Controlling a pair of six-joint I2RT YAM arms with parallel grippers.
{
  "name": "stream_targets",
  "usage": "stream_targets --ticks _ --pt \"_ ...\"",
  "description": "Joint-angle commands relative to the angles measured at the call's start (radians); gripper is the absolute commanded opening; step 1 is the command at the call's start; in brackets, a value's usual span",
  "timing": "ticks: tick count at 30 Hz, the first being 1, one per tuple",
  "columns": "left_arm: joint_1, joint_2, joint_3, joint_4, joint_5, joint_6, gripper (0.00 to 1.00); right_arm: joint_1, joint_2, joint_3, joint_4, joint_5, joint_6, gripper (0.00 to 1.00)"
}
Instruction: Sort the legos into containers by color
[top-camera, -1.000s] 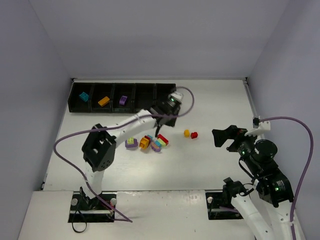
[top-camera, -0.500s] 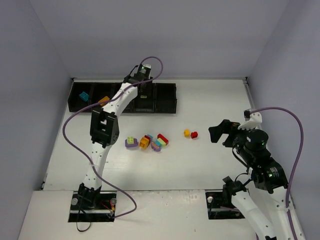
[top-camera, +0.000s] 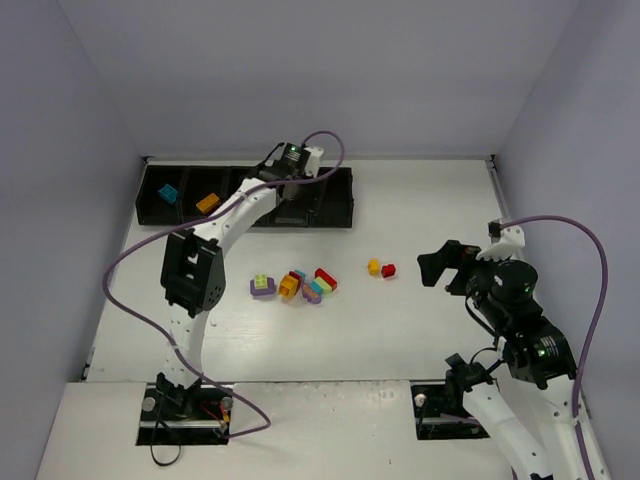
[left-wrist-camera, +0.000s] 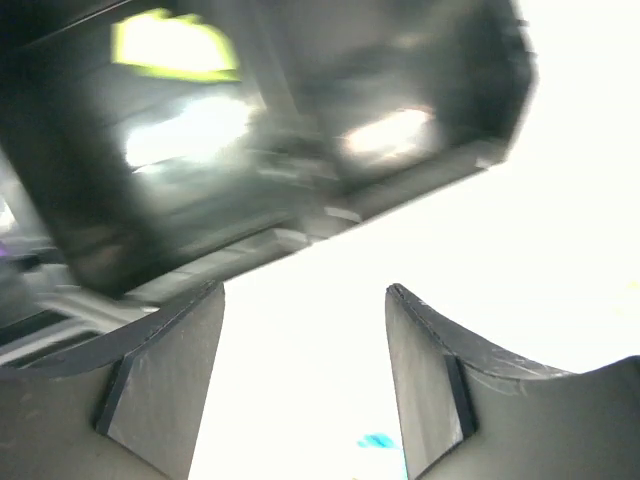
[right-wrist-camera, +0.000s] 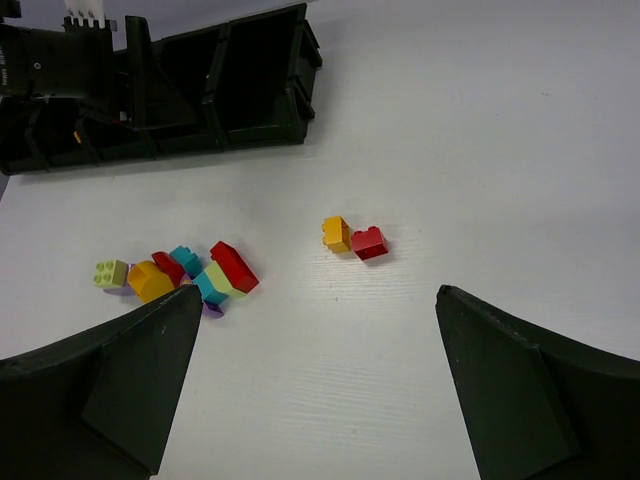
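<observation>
**Left arm**: rises from its base at the near edge, bends at a dark elbow joint, then reaches far forward and slightly to the right, close to full stretch.

**Left gripper**: sits at the far end of that reach and points downward. Its two fingers stand apart with nothing between them.

**Right arm**: folded compactly above its base, with the wrist raised and turned toward the left.

**Right gripper**: jaws spread wide and empty, aimed left and down at a slant.
</observation>
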Motion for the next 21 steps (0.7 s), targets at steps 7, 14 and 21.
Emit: stream_targets --ticks 7,14,21 --pt "-0.264 -0.045 -0.024 0.035 0.228 0.162 0.59 0.005 -0.023 0.009 0.074 -0.024 -0.001 1.0" --pt "-0.336 0.076 0.054 -0.013 0.243 0.25 0.59 0.005 -0.045 0.004 0.072 -0.05 0.005 1.0" --pt "-0.359 0.168 0.123 -0.01 0.213 0.287 0.59 0.005 -0.066 -0.002 0.067 -0.073 0.016 1.0"
